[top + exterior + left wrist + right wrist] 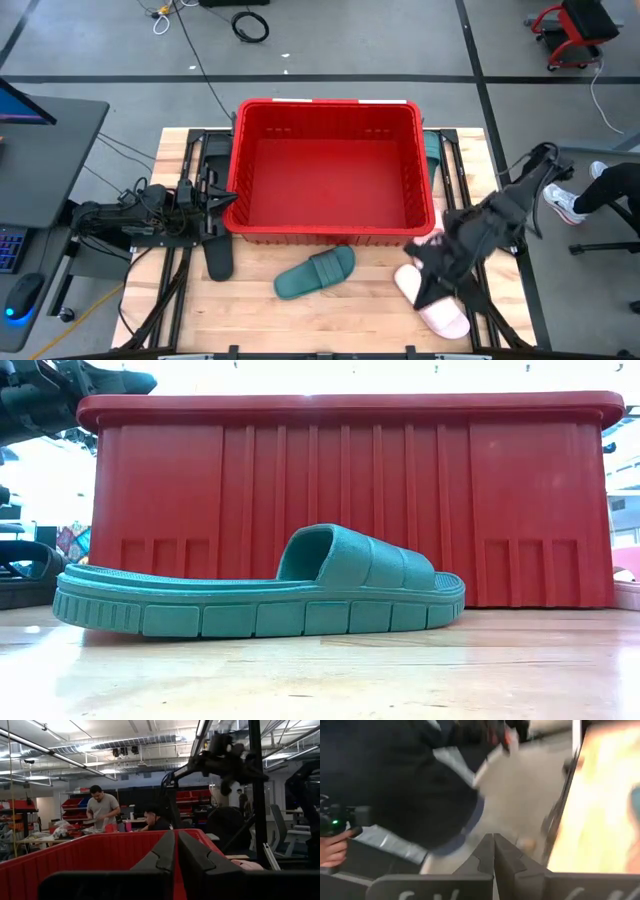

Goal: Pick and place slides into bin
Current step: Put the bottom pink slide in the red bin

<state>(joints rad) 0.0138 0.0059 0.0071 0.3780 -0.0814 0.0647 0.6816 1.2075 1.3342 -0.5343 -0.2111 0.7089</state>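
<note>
1. Two grippers, both clenched on nothing. The left gripper [228,199] rests at the left outer wall of the bin [330,232], level with its rim; its fingers [165,852] meet edge to edge in the left wrist view. The right gripper [418,262] hangs over the table's front right corner, its fingers [492,852] pressed together, raised well above the table and pointing out past its edge.
2. No slide is visible inside the bin. The green slide [316,272] lies flat on the table [350,320] just in front of the bin's front wall. A black slide [218,258] lies near the bin's front left corner, beside the left arm. Another green piece [432,155] shows along the bin's right wall.
3. Risks, as judged: with its jaws together, the right gripper could push the pink slide off the near table edge. The left gripper could catch on the thick rim when it moves.
4. Materials: the slides are matte foam with ribbed straps and blocky grooved soles, likely compressible and light. The bin is rigid red plastic with ribbed walls. The table is varnished wood, glossy, so slides may skid.
</note>
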